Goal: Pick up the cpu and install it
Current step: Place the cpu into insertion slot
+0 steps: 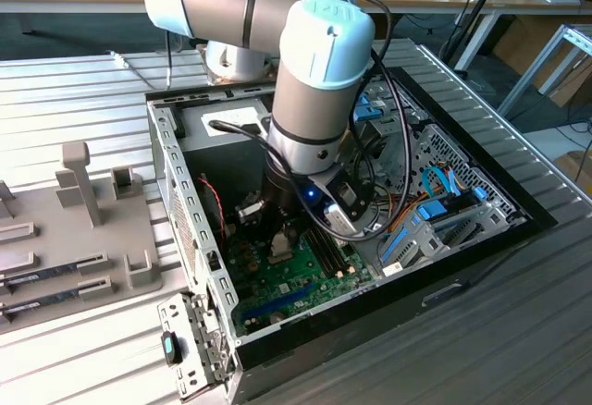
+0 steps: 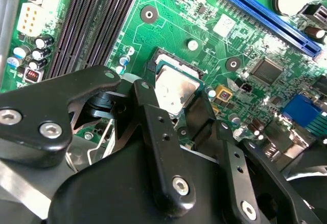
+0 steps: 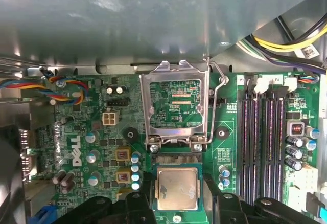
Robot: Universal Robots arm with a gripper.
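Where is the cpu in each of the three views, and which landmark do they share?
Exterior view: hidden under the arm's wrist.
First wrist view: cpu beside the opened socket frame.
Second wrist view: cpu on the green motherboard, near the black memory slots.
Shared landmark: the memory slots, in all three views.

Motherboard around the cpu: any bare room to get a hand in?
Mostly bare strip between the open socket frame and memory slots. Crowded: end effector straddles the cpu, capacitors beside it.
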